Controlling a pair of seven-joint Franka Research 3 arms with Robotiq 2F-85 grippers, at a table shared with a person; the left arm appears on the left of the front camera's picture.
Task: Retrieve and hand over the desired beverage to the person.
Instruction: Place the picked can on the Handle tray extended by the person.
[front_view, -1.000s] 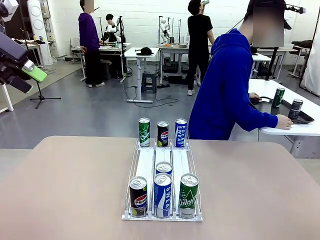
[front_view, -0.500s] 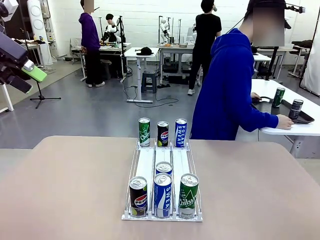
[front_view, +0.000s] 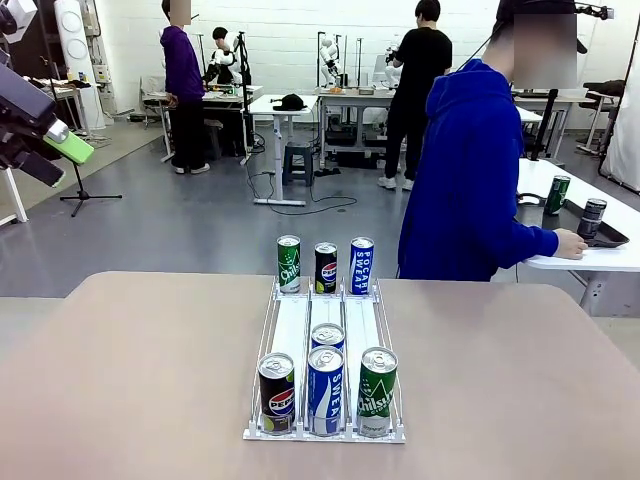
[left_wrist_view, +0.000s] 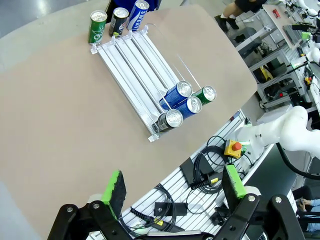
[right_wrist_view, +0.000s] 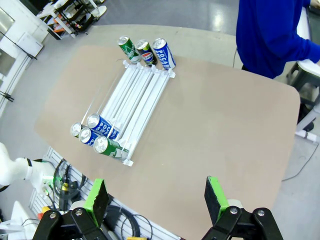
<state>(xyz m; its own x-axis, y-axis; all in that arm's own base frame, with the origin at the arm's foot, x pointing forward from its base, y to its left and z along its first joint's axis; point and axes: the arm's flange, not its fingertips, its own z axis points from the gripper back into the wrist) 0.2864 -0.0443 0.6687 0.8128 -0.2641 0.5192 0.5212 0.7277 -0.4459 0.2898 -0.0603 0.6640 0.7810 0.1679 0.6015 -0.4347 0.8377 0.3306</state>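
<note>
Front view: the person in the blue hoodie stands at the far side of the table, turned to a side table w/ one hand on it. No pointing at a drink yet. A rack sits mid-table. Three cans stand at its far end: green can, Pepsi can, Pocari can. Four more sit at the near end. Left gripper hangs high at the left, away from the cans.

Left wrist view: left gripper's fingers spread wide, nothing btw them. Rack lies far below.

Right wrist view: right gripper is wide open too, empty, high over the table's near edge. Person at the top right.

Step, I think: waiting to learn which drink is wanted. No can is picked. Next: one arm must go down to the chosen can, fingers either side of it, then squeeze.
</note>
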